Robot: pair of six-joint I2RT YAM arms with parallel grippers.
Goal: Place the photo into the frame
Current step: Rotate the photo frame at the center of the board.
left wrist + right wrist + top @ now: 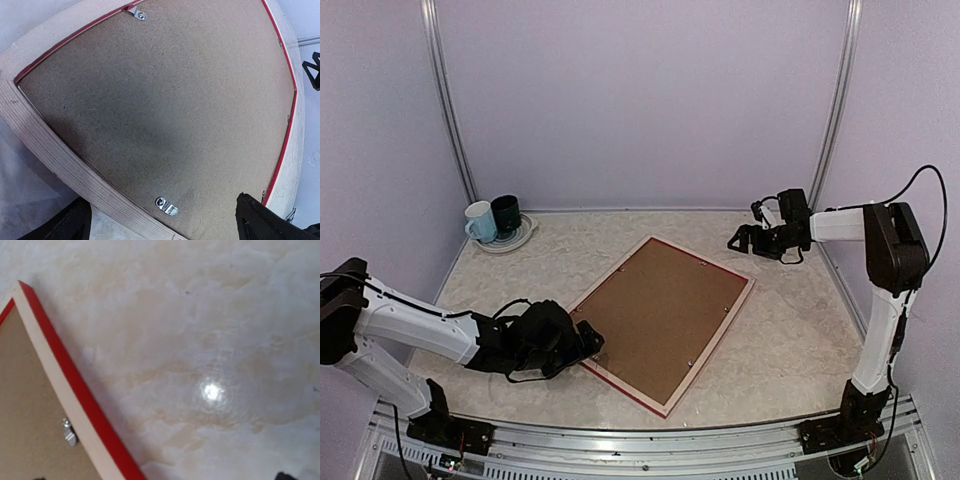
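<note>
One frame (pixel 727 318) is laid face down mid-table, its front hidden; one brown backing board (pixel 660 315) is seen inside it. The photo is shown in no view. Several clips (pixel 166 206) are clearly made out. The left gripper (pixel 588 340), at the frame's near corner, and the raised right gripper (pixel 740 240) are spread wide, nothing gripped.

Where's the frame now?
Top view: the frame lies back-up, central on the table, its left corner beside the left gripper, the right gripper off its far-right side.
</note>
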